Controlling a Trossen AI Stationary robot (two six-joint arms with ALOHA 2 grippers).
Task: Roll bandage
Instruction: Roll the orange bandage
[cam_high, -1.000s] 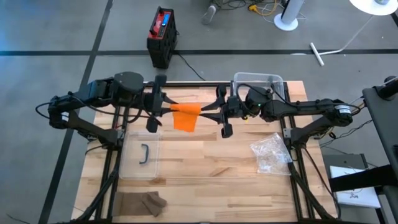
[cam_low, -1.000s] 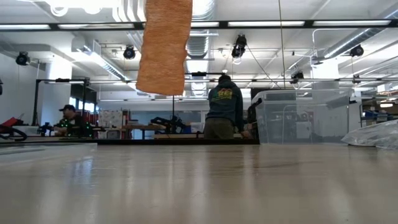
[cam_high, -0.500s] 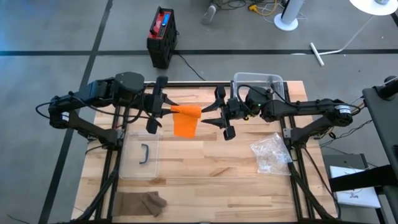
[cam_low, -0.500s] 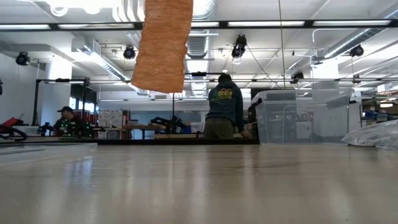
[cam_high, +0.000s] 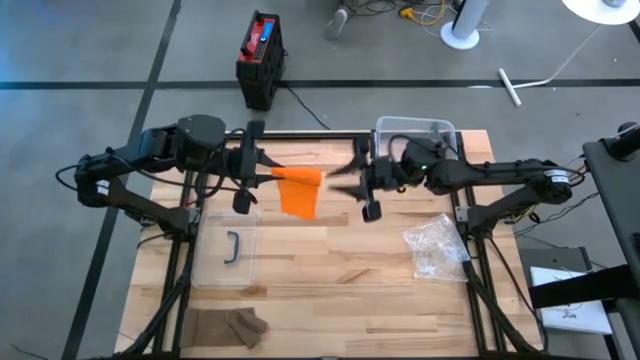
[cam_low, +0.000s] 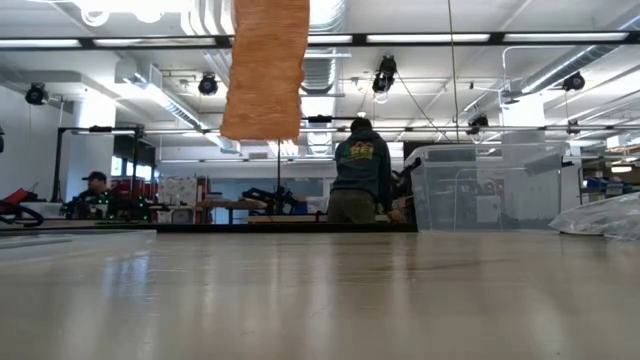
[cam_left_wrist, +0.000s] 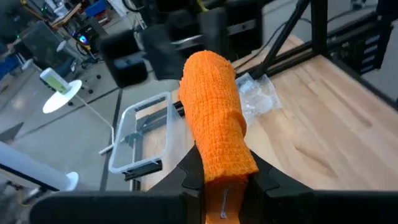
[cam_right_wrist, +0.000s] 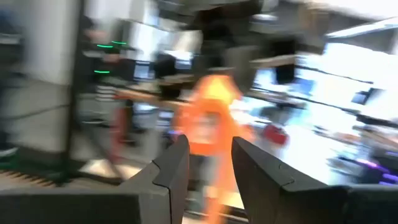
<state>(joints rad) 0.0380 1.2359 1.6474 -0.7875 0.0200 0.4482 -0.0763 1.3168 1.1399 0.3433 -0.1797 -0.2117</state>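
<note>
Orange bandage (cam_high: 298, 190) held up in the air over the far-middle part of the wooden table (cam_high: 330, 290), its free end dangling. Left gripper (cam_high: 262, 178) clenched on one end (wrist view shows both fingers (cam_left_wrist: 193, 168) pinching the cloth (cam_left_wrist: 217, 118)). Right gripper (cam_high: 345, 185) just beside the other end, fingers parted, holding nothing; bandage (cam_right_wrist: 208, 112) lies ahead of them. Strip (cam_low: 265, 65) hangs well above the tabletop.

Off-task on the wooden desk (cam_high: 330, 260): clear lidded tray (cam_high: 228, 250) left, clear bin (cam_high: 415, 130) far right, crumpled plastic bag (cam_high: 435, 245) right, brown cloth (cam_high: 228, 326) near left; red-black battery box (cam_high: 260, 58) on the floor beyond; person (cam_low: 360, 172) standing behind.
</note>
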